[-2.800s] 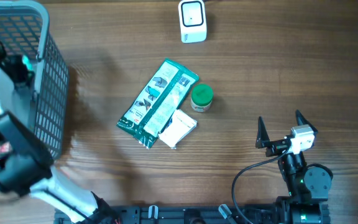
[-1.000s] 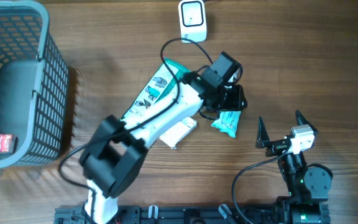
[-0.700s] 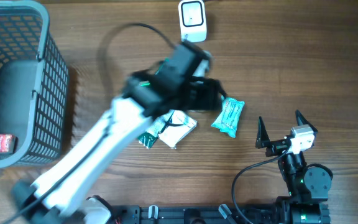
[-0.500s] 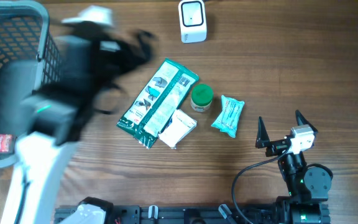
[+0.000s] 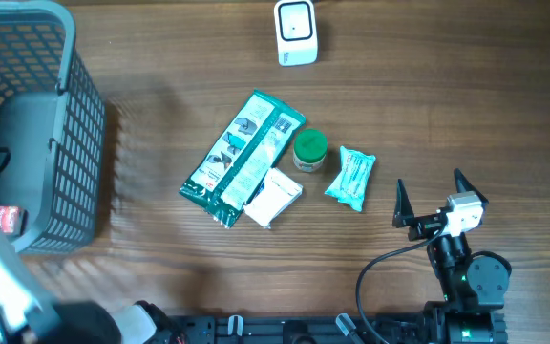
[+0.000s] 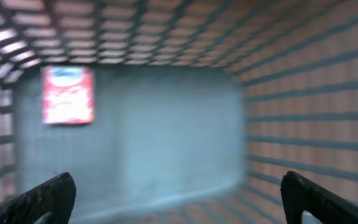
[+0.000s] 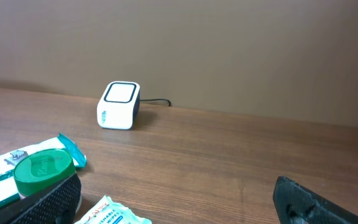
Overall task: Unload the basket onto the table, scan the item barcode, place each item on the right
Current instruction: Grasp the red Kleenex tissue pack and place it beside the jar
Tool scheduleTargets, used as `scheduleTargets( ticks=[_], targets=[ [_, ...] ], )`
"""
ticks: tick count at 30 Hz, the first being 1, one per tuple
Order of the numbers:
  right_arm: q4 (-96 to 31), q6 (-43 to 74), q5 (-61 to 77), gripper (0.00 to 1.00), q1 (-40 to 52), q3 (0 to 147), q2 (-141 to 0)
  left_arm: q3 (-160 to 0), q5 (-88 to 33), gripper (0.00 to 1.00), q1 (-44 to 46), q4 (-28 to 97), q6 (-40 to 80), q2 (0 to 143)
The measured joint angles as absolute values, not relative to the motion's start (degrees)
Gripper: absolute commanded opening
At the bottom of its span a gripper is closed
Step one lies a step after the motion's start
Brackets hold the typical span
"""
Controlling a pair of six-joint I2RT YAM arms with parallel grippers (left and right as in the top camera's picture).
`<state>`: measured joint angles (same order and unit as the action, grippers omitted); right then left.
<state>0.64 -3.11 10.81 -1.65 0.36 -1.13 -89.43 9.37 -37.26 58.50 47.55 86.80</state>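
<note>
Left gripper (image 6: 178, 186) is above the grey basket (image 5: 79, 143), jaws spread wide, nothing between them; that view is motion-blurred. Red packet (image 6: 67, 94) lies flat on the basket floor, far-left corner in the wrist view; its label is too blurred to read. Right gripper (image 5: 429, 182) is parked near the table (image 5: 447, 96) edge, jaws wide, empty. White scanner (image 5: 296, 32) sits at the far edge, cable behind it. Mid-table: green wipes pack (image 5: 242, 158) with printed pictures, text too small to read; white packet (image 5: 273, 198) touching it; green-lidded jar (image 5: 309, 149); teal pouch (image 5: 350, 178) just beside the jar.
</note>
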Motion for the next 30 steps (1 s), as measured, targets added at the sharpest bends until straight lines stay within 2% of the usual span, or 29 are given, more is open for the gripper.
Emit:
scheduleTargets(
  ticks=[4,9,17,23,30],
  targets=[
    [0.6,-3.1,10.8,1.0,-1.7,0.4,-1.1,-89.3,17.3,1.0,-37.2,65.1,46.8,99.4],
    [0.6,-3.1,10.8,1.0,-1.7,0.4,-1.1,-89.2,21.2,1.0,-37.5,69.5,48.6,109.4],
    [0.6,-3.1,10.8,0.99,-1.7,0.4,-1.1,-88.2,25.8,1.0,-37.9,70.4,51.2,112.0],
    [0.6,-3.1,10.8,1.0,-1.7,0.4,-1.1,-83.4,28.1,1.0,-39.5,63.3,51.9,112.0],
    [0.6,-3.1,10.8,1.0,-1.7,0.4,-1.1,-75.2,28.9,1.0,-40.2,48.3,52.4,111.7]
  ],
)
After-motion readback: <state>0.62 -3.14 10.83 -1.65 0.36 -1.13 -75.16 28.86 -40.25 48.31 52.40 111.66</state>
